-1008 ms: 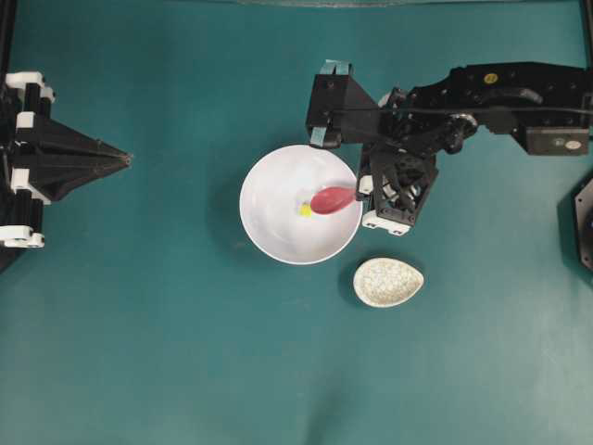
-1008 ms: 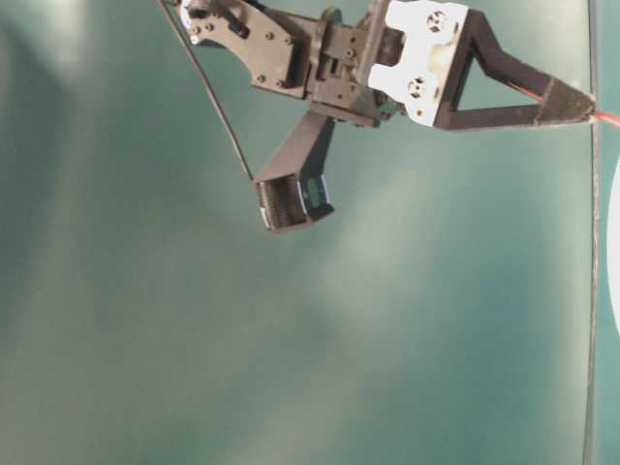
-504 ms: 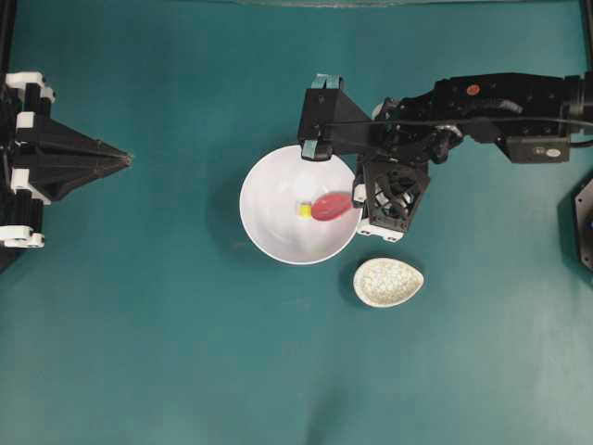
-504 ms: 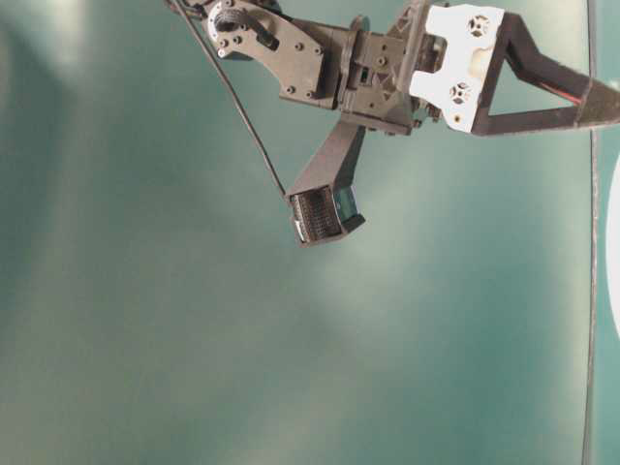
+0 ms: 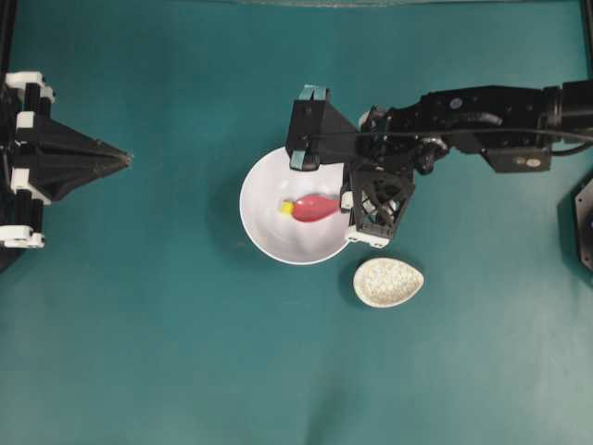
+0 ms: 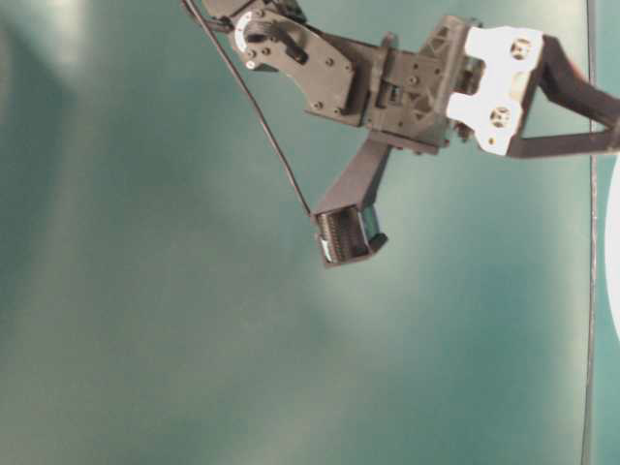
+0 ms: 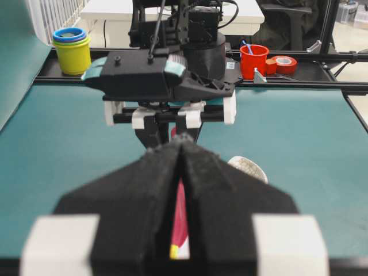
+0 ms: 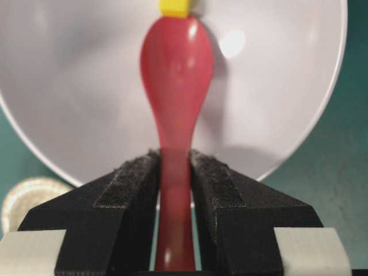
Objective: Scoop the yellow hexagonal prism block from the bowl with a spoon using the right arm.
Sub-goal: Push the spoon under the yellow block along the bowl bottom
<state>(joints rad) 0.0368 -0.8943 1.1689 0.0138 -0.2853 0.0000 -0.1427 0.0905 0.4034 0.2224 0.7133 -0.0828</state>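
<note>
The white bowl (image 5: pixel 269 232) sits mid-table. The tiny yellow block (image 5: pixel 286 209) lies inside it, left of centre. My right gripper (image 5: pixel 345 203) is shut on the handle of the pinkish-red spoon (image 5: pixel 313 208) at the bowl's right rim. In the right wrist view the gripper (image 8: pixel 173 158) clamps the spoon (image 8: pixel 175 63), whose scoop tip touches the block (image 8: pixel 174 7) over the bowl (image 8: pixel 86 115). My left gripper (image 5: pixel 123 159) is shut and empty at the far left. The left wrist view shows it (image 7: pixel 181 144) pointing toward the bowl.
A speckled beige spoon rest (image 5: pixel 387 282) lies just right of and below the bowl, and shows in the right wrist view (image 8: pixel 26 198). The right arm (image 5: pixel 482 116) reaches in from the right edge. Cups (image 7: pixel 72 49) stand beyond the table's far end.
My right gripper has moved left with the spoon, and the scoop has gone further into the bowl. The yellow block has slid left ahead of the scoop tip. The left arm has not moved.
</note>
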